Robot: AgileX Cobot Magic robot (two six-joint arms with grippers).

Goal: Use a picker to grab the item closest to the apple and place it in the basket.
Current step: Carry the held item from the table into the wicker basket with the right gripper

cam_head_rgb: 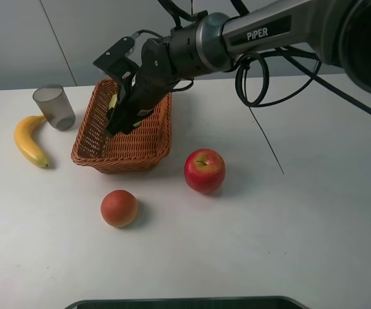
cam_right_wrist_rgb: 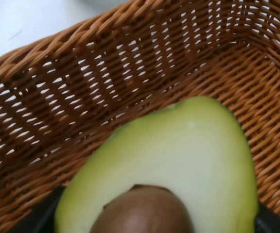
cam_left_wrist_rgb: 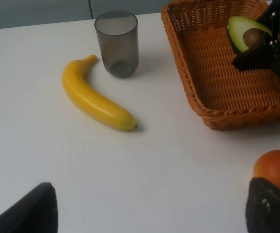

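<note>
A red apple (cam_head_rgb: 205, 170) stands on the white table, right of the woven basket (cam_head_rgb: 122, 154). My right gripper (cam_head_rgb: 122, 119) reaches across the middle, down into the basket, shut on a halved avocado (cam_left_wrist_rgb: 247, 33) with its brown pit showing. The right wrist view is filled by that avocado half (cam_right_wrist_rgb: 179, 160), cut face up, with dark fingertips (cam_right_wrist_rgb: 33, 218) at either side and the basket weave (cam_right_wrist_rgb: 81, 87) close behind. I cannot tell whether the avocado touches the basket floor. My left gripper (cam_left_wrist_rgb: 149, 213) hangs open over bare table, holding nothing.
An orange-red round fruit (cam_head_rgb: 119, 208) lies in front of the basket. A yellow banana (cam_head_rgb: 29, 138) and a grey translucent cup (cam_head_rgb: 54, 107) sit left of the basket. The right arm and its cables span the back right.
</note>
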